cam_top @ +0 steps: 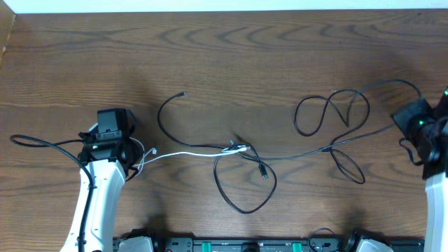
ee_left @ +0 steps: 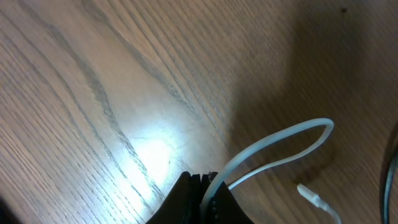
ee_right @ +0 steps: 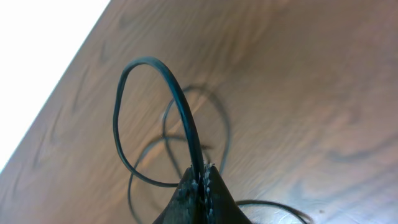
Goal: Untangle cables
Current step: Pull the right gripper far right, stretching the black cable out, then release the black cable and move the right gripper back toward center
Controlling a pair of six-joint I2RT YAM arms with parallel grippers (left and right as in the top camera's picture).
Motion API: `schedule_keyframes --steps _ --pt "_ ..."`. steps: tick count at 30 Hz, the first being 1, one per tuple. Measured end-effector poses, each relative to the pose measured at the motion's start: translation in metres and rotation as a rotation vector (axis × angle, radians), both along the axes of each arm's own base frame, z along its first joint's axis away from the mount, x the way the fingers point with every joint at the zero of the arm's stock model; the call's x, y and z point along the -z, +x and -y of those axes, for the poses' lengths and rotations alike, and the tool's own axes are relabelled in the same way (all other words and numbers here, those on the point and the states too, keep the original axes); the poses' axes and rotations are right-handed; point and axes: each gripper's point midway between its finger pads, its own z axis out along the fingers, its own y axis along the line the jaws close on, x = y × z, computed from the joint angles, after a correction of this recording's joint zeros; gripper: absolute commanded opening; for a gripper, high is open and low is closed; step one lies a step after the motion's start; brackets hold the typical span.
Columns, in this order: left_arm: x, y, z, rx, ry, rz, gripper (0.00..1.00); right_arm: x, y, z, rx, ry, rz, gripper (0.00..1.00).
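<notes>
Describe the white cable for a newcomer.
On the wooden table, find the left gripper, shut on a cord. That white cable runs right to mid-table. It is the only pale cord; the black cable crossing it is longer and loopier.

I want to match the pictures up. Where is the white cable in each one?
Overhead: the white cable runs from the left gripper to the middle of the table.
Left wrist: the white cable loops up and right from the gripper at bottom centre.
Right wrist: not in it; only the black cable shows.
Shared landmark: the wood-grain table, in all three.
</notes>
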Motion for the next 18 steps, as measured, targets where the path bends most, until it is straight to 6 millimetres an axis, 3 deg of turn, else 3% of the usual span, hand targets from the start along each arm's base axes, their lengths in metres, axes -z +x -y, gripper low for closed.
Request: schedule_keyframes --steps 4,11,18 --pt "0.002 0.000 -0.001 -0.002 0.002 -0.007 0.08 0.019 0.022 -0.028 -0.216 0.085 -0.017 0.01" --pt "0.012 0.003 -0.002 -0.004 0.001 -0.034 0.08 0.051 0.037 -0.085 -0.609 0.295 -0.027 0.01" --pt "0.023 0.005 0.001 0.005 -0.019 -0.062 0.08 0.105 0.038 -0.089 -0.653 0.395 -0.165 0.01"
